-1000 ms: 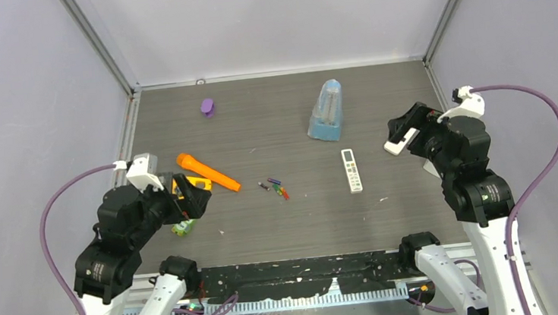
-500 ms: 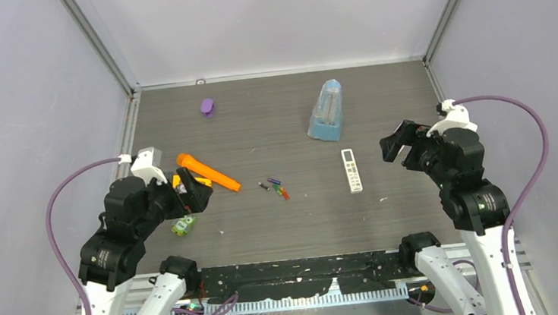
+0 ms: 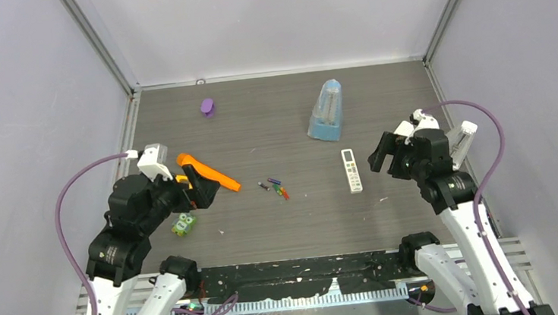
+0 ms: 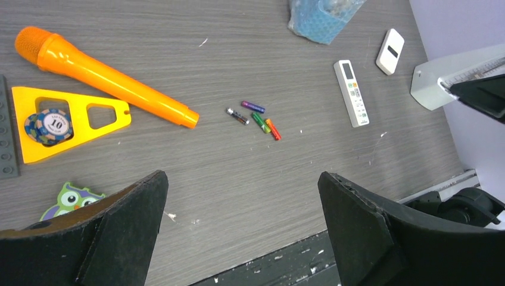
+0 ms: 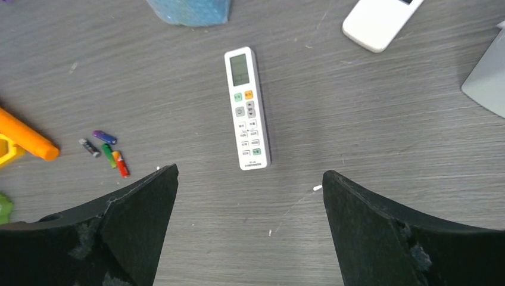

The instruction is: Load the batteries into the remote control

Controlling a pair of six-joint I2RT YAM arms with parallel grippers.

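Left pincer (image 4: 241,179) agape; poker chip (image 4: 48,126) in yellow triangle (image 4: 79,119) reads "10".

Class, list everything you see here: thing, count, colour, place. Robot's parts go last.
batteries: 4, purple, green, red, dark; centre
remote: 1, white; right of batteries
small device: 1, white; right of remote
microphone: 1, orange; left of batteries
triangle: 1, yellow; left, by microphone
chips: 2, blue-and-white; inside triangle
owl: 1, green and purple; near left
case: 1, blue; far, right of centre
lump: 1, purple; far left
left gripper: 1, black; open
right gripper: 1, black; open
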